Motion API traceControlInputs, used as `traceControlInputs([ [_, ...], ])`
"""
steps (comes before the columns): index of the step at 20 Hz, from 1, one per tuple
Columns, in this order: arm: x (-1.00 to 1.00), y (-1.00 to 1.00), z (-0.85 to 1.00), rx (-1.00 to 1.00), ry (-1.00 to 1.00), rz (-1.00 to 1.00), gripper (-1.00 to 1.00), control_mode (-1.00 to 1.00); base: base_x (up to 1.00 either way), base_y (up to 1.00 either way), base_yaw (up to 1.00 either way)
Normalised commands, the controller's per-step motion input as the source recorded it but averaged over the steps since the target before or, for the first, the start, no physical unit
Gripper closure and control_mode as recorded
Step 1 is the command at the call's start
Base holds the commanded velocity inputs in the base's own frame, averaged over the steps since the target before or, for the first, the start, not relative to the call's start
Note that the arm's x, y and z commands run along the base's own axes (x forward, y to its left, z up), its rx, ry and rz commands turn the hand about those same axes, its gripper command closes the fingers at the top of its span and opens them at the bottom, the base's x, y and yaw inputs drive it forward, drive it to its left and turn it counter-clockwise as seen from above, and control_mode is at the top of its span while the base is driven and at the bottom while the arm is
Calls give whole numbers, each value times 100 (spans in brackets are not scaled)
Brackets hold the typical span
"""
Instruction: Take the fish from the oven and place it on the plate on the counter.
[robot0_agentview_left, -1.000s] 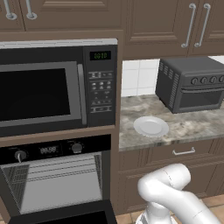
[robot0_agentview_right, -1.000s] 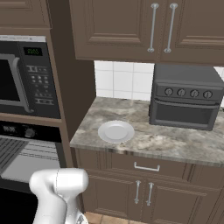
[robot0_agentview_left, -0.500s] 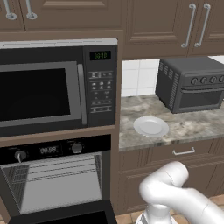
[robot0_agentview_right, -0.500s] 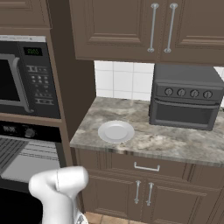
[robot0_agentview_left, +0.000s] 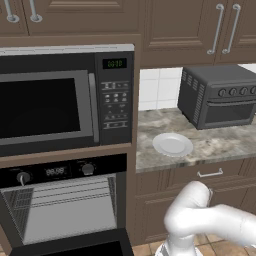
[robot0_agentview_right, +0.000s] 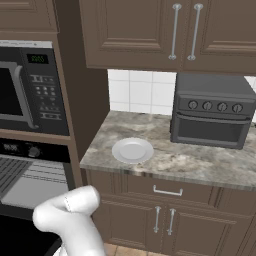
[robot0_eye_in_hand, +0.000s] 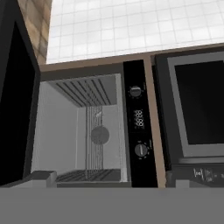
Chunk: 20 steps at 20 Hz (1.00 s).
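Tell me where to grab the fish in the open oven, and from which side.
The fish shows as a tiny slender sliver lying flat on the wire rack, deep inside the oven. Probably best to reach in through the open front, above the rack, and pinch across its narrow middle from above. Its exact heading is too small to tell.

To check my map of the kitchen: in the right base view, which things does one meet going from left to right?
Microwave → plate on the counter → toaster oven.
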Motion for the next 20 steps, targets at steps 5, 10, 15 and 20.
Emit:
traceControlInputs([
  [5,56,-45,20,2,11,0,-100,-100,0,0,0],
  [10,72,5,13,0,10,0,-100,-100,0,0,0],
  [15,66,25,1,0,0,-1,-100,-100,0,0,0],
  [20,60,25,0,0,0,-2,-100,-100,0,0,0],
])
